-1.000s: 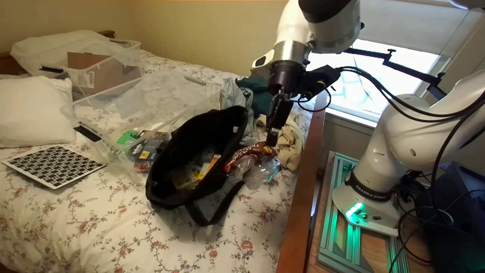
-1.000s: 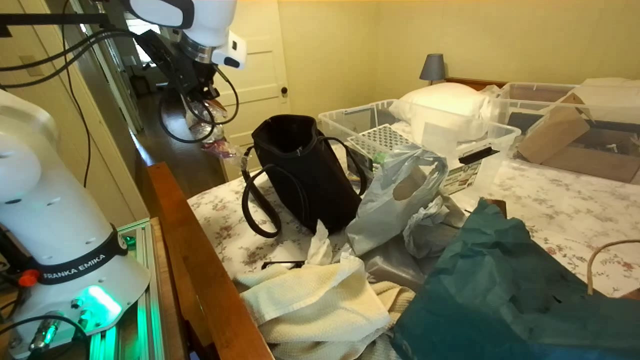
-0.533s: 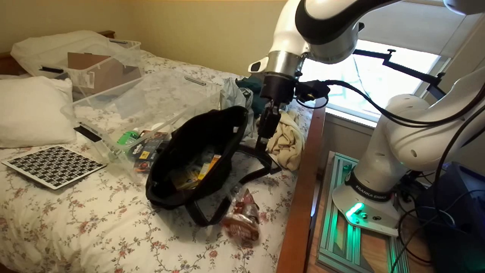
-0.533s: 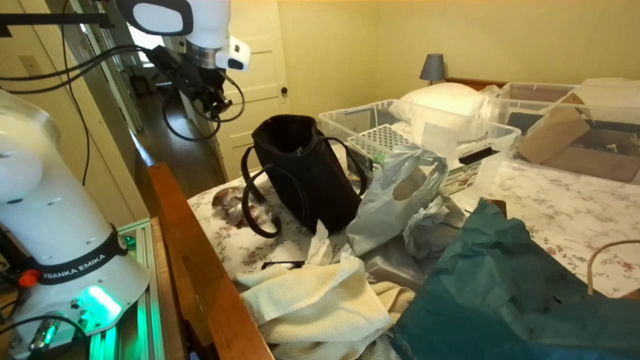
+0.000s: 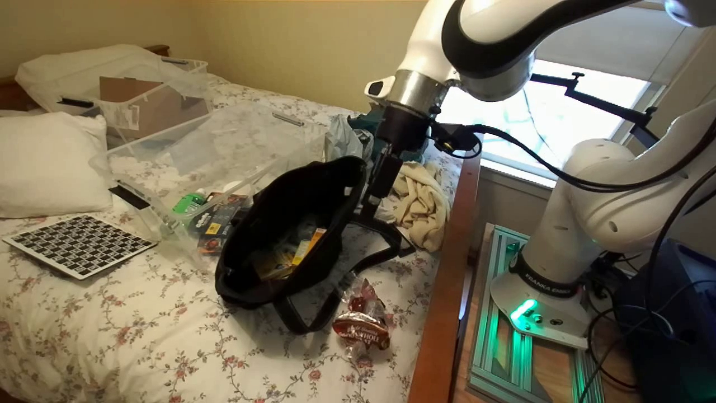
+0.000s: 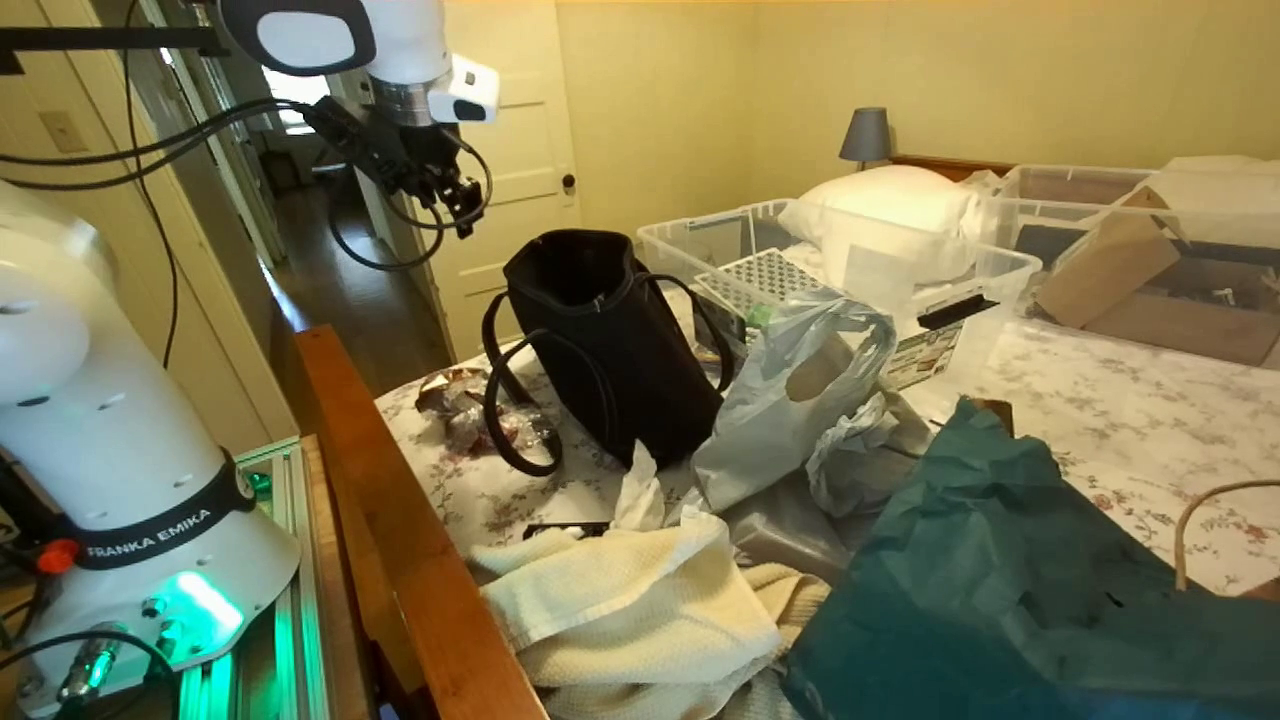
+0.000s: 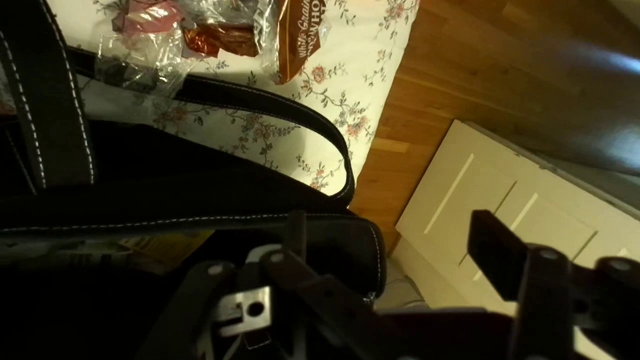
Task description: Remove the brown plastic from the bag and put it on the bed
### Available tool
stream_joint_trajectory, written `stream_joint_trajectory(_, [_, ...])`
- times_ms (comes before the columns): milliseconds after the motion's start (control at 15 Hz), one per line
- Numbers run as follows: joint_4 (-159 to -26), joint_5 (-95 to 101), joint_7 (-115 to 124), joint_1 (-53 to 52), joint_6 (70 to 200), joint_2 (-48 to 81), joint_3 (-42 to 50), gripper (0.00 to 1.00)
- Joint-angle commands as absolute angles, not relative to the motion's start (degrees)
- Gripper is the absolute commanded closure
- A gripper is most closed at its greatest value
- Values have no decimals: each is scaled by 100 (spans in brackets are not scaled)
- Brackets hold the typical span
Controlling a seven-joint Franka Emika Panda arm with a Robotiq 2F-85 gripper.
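Note:
The brown plastic [image 5: 362, 330], a crumpled reddish-brown wrapper with clear film, lies on the bed [image 5: 184, 352] beside the bag's strap. Its printed side shows in the wrist view, where the brown plastic [image 7: 300, 40] is at the top and clear film overlaps the strap. The black bag [image 6: 640, 370] stands with its mouth wide; yellowish packets [image 5: 279, 268] are inside. My gripper [image 5: 368, 210] hangs by the bag's rim, tilted, above and apart from the wrapper. In the wrist view the gripper [image 7: 395, 245] is open, its fingers far apart with nothing between them.
A wooden rail [image 5: 447, 291] runs along the bed's edge by the robot base. A cream towel [image 6: 640, 590], a grey plastic bag [image 6: 790, 400] and a dark teal sheet [image 6: 960, 560] crowd one side. Clear bins [image 5: 224, 145] and a checkered board [image 5: 78, 246] lie beyond the bag.
The gripper opened and let go of the brown plastic, which dropped onto the bed and settled there. The gripper then tilted and shifted toward the bag's rim. The bag stayed in place.

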State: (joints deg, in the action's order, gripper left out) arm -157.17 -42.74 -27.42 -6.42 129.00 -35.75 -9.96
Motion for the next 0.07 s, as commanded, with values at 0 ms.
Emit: stream_joint_trajectory(0, [-15717, -4274, -2734, -633, 12916, -3577, -1016, 12])
